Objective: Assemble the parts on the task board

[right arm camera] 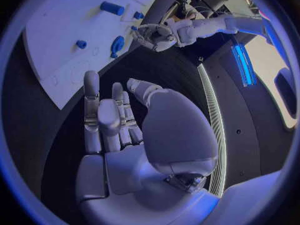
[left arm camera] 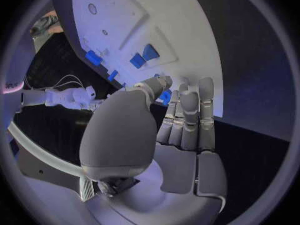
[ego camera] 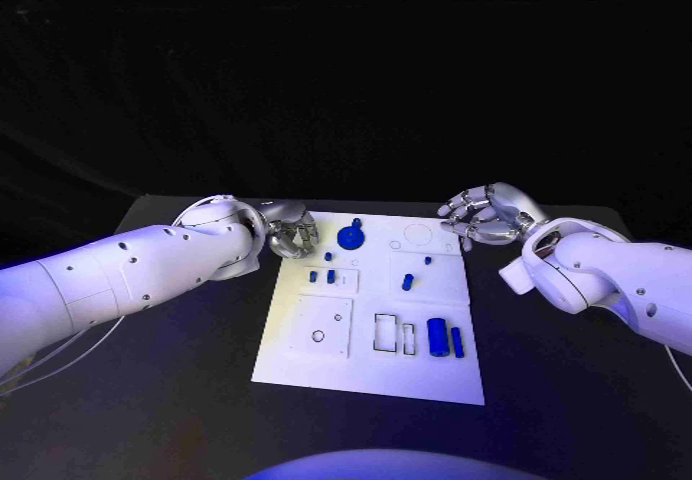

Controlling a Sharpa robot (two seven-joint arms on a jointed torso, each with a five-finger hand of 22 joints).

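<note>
Left robot hand [ego camera: 293, 236] sits at the board's [ego camera: 368, 380] far-left corner, fingers curled in together; a bit of blue shows at the fingertips [left arm camera: 164, 81] in the left wrist view, can't tell if it's pinched or just lying on the board behind them. White board lies mid-surface [ego camera: 577, 400], long side running away from the robot. On it, left to right: two small blue pegs [ego camera: 323, 276] near the left hand, a round blue part [ego camera: 353, 238] at the far edge just beside that hand, a small blue piece [ego camera: 408, 281] mid-board, two blue bars [ego camera: 446, 340] near the right edge at the near end. Outlined slots [ego camera: 394, 333] sit just left of the bars, ring outline [ego camera: 319, 336] further left. Right robot hand [ego camera: 486, 215] is off the board's far-right corner, over the dark surface, fingers curled in, nothing in them; right wrist view shows the fingers [right arm camera: 100, 120] folded toward the palm, apart from the board.
</note>
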